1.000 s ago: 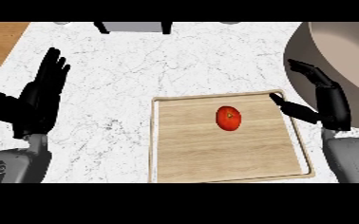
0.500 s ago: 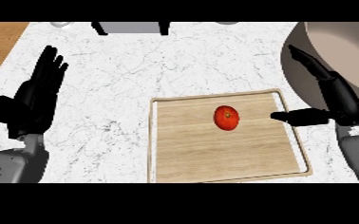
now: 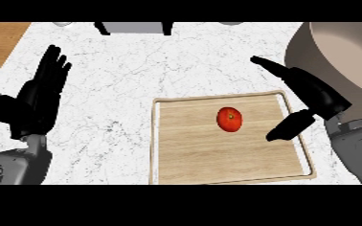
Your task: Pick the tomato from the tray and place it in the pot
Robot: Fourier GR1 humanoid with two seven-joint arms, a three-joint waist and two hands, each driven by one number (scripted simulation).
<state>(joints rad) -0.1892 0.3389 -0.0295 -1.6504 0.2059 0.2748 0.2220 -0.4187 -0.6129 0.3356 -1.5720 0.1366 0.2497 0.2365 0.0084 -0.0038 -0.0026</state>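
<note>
Leftward the right hand (image 3: 320, 96) had shifted since 0.5 s before, so its fingertips and thumb lay closer to the tomato (image 3: 230, 119) than they had then. Its fingers (image 3: 276, 67) were straight and held together, pointing far and left over the bare counter (image 3: 141, 76) just beyond the tray's far right corner. The thumb (image 3: 290, 126) was spread well apart from them, reaching near and left across the right rim of the tray (image 3: 212, 98), its tip over the wood just right of the tomato. Nothing was pinched between thumb and fingers, and whether the thumb touched the tray could not be told. The grey forearm entered from the lower right edge.

The tomato lay on the wooden tray, in its far half and a little right of centre, apart from the hand. The tray sat on the white marbled counter, near and right of the middle. The pot (image 3: 332, 52) showed only in part at the far right edge, beyond the right hand.

At the left edge the left hand (image 3: 41, 96) rested open, fingers straight, slightly fanned and pointing far, much as it had 0.5 s earlier. A grey object (image 3: 134, 27) with 2 black parts stood at the far edge.
</note>
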